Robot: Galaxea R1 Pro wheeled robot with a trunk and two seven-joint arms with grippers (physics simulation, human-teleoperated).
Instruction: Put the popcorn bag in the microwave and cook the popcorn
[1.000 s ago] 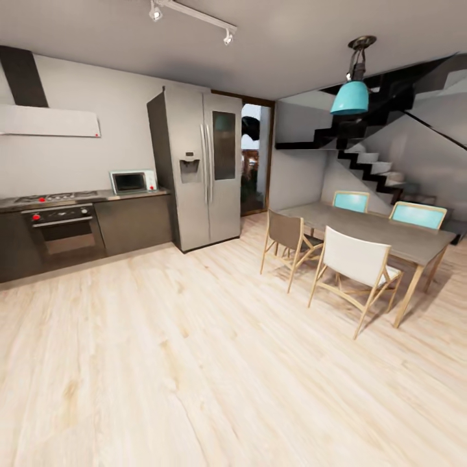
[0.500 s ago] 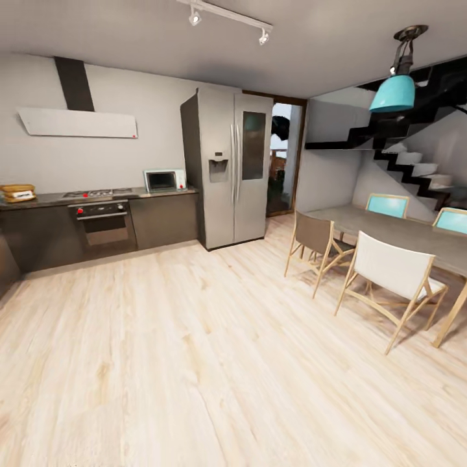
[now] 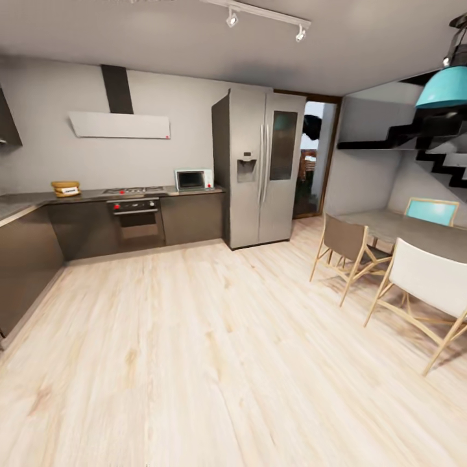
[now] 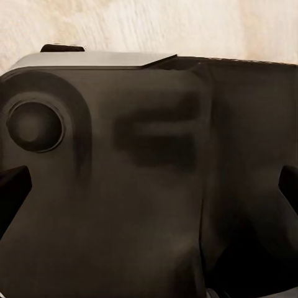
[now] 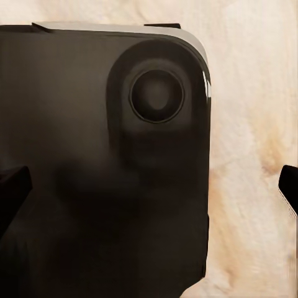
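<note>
At the left of the head view, toward the far wall, the kitchen run sits well away across a big stretch of pale wood floor (image 3: 214,350). The grey countertop (image 3: 91,194) runs over dark cabinets (image 3: 194,218), and the popcorn bag (image 3: 65,188) stands on it near the left end, a small tan sack with a white label, too tiny to read from here. To its right is the gas hob (image 3: 133,191) with the built-in oven (image 3: 137,220) under it, and further right the mint microwave (image 3: 193,179) sits on the same countertop, door shut, just beside the tall steel fridge (image 3: 263,175). So bag and microwave are well apart, with the hob between them. The flat white hood (image 3: 120,124) hangs above the hob.

Right side of the frame has a dining table (image 3: 415,230) with wooden chairs (image 3: 347,250) and a teal pendant lamp (image 3: 444,91) up top.

The wrist cams are a whole different story, no kitchen at all. The left wrist view looks at a dark glossy robot body panel (image 4: 149,186) with floor past its edge, and the right wrist view has a similar dark panel (image 5: 93,174) with wood floor alongside. Dark fingertips (image 4: 12,192) poke in at both frame edges of each wrist view, set wide apart with nothing between them, so both grippers are spread and holding nothing.
</note>
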